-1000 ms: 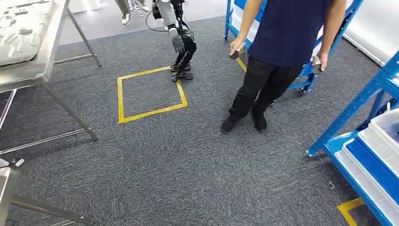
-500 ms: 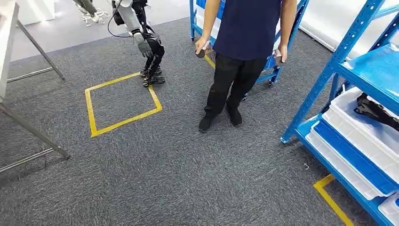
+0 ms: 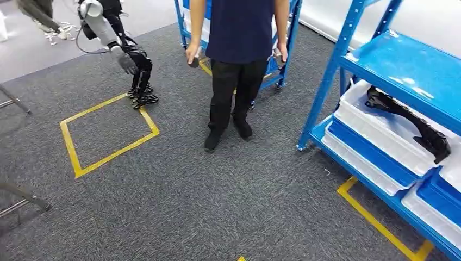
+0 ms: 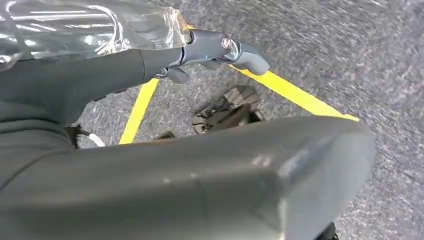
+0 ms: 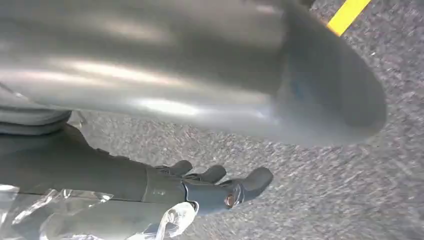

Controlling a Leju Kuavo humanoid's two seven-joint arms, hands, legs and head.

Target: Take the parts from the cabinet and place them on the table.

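The task is at its start. A black part (image 3: pixel 410 122) lies in a white tray (image 3: pixel 380 136) on the blue cabinet (image 3: pixel 331 70). Left hand (image 4: pixel 220 50) and right hand (image 5: pixel 215 187) hang released, holding nothing.

The whole picture slides to the left, so the camera has turned to the right. The metal table has gone out of sight except for its legs. The blue cabinet (image 3: pixel 380 60) now shows much more, with white trays (image 3: pixel 380 133) and a long black part (image 3: pixel 410 122) lying in one.
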